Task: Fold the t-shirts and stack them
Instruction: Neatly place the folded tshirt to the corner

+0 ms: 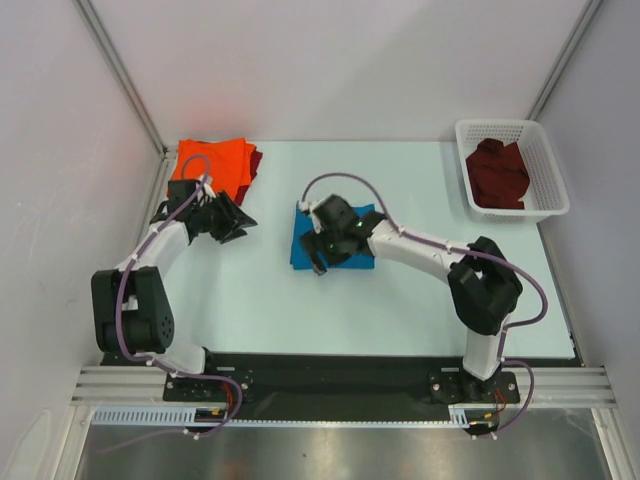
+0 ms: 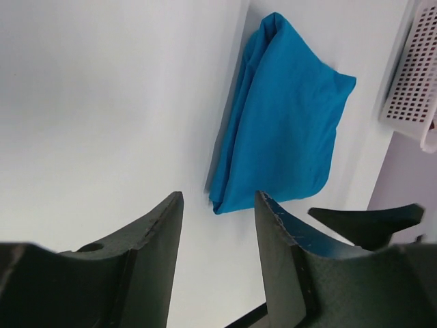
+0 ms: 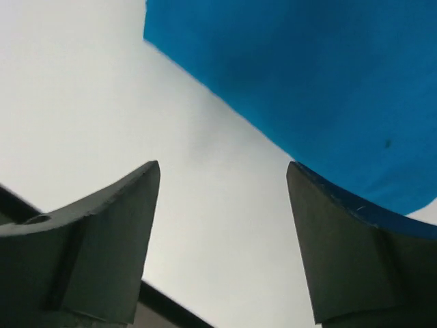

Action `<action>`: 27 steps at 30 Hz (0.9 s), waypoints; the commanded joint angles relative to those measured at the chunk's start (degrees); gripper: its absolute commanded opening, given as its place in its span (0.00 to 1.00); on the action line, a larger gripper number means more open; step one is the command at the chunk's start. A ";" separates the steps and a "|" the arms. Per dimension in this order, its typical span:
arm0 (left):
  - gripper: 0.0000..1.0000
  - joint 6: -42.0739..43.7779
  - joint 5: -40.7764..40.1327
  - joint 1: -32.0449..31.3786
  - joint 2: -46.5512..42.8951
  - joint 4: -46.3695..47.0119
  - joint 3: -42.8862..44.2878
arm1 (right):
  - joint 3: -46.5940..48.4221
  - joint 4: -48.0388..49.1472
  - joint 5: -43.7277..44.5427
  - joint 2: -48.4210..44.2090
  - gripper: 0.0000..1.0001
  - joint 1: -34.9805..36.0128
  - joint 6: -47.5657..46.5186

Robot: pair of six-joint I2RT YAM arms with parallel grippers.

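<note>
At ten o'clock the orange shirt (image 1: pixel 212 165) lies folded on a maroon shirt (image 1: pixel 254 160). The left gripper (image 2: pixel 218 199) hovers at its six o'clock, fingers spread, empty. At table centre the blue shirt (image 1: pixel 303 248) lies folded under the right gripper (image 3: pixel 224 167), which is spread wide and holds nothing. Stacking blue on orange looks next, so it should pinch all layers at one edge and lift level. The basket (image 1: pixel 520 214) at two o'clock holds maroon cloth (image 1: pixel 497 172). No writing is readable.

— Where's the top view?
— High behind the arm bases, looking down on the whole worktop (image 1: pixel 260 300).
— The wrist views?
— Low and close: one past the left end effector (image 2: pixel 218 198), one past the right end effector (image 3: pixel 222 167). All three share the blue shirt (image 1: pixel 301 254).
</note>
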 commanded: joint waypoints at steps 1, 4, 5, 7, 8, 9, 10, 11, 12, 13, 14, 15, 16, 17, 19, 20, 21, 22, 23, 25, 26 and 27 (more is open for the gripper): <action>0.52 -3.41 1.02 0.01 -2.90 2.89 -2.32 | -5.61 9.85 15.30 -2.50 0.85 4.59 -16.89; 0.52 -5.78 2.86 0.62 -4.92 6.49 -6.96 | -7.02 14.78 19.99 -1.10 0.93 8.38 -27.18; 0.52 -6.40 3.40 0.71 -6.15 8.50 -7.94 | -6.76 15.42 20.54 -0.23 0.99 8.91 -29.21; 0.53 -7.81 4.27 1.41 -7.12 10.45 -10.48 | -6.67 18.49 22.99 1.62 1.00 10.14 -34.75; 0.53 -8.07 4.37 1.76 -7.39 11.59 -11.02 | -6.76 19.54 23.70 2.06 1.00 10.40 -36.77; 0.53 -8.51 4.80 2.55 -7.39 12.12 -11.46 | -6.85 20.86 23.53 2.94 1.00 11.19 -39.48; 0.53 -8.60 5.94 2.82 -7.13 12.65 -12.16 | -6.85 21.48 23.27 3.29 1.00 11.55 -40.90; 0.53 -8.69 6.12 3.17 -6.69 12.91 -12.34 | -6.85 22.27 23.18 3.82 1.00 12.07 -41.87; 0.53 -8.69 6.47 3.61 -6.60 12.83 -12.52 | -6.59 22.10 21.70 4.61 1.00 12.51 -42.93; 0.53 -8.69 6.82 3.79 -6.69 13.26 -12.95 | -5.45 21.41 20.73 6.01 1.00 12.78 -43.37; 0.53 -8.78 6.92 3.96 -6.77 13.18 -13.22 | -5.27 21.14 20.20 6.89 1.00 13.04 -43.64; 0.53 -8.69 7.00 4.23 -7.38 13.36 -13.48 | -5.44 22.09 19.58 7.42 1.00 13.39 -44.42; 0.53 -8.69 6.92 4.32 -7.56 13.53 -14.01 | -5.35 22.54 19.31 8.47 1.00 13.92 -45.13; 0.53 -8.78 7.18 4.32 -7.65 13.62 -14.36 | -4.92 22.45 18.70 9.09 1.00 14.18 -45.05; 0.53 -9.30 7.53 4.40 -7.92 14.23 -15.32 | -4.39 23.06 19.66 10.23 1.00 15.32 -46.27; 0.53 -9.91 8.14 4.40 -7.92 14.76 -15.68 | -4.13 24.11 20.79 11.02 0.99 15.59 -46.71; 0.53 -10.18 8.41 4.40 -7.83 15.29 -16.12 | -3.60 24.30 21.15 11.81 0.99 15.68 -46.98; 0.53 -10.36 8.58 4.40 -7.92 15.99 -16.56 | -2.99 24.21 21.24 12.34 0.98 15.85 -46.98; 0.53 -10.36 8.50 4.40 -8.00 16.08 -16.65 | -1.68 24.12 21.16 13.74 0.97 15.86 -47.07; 0.53 -10.18 8.67 4.58 -8.18 16.17 -16.82 | -0.44 23.69 21.51 15.07 0.94 15.94 -47.24; 0.53 -9.92 8.67 4.58 -8.09 16.26 -16.91 | -0.08 23.42 21.77 15.94 0.93 15.68 -47.16; 0.53 -9.83 9.02 4.75 -8.09 16.17 -16.91 | -0.17 23.59 21.95 16.04 0.92 15.59 -47.16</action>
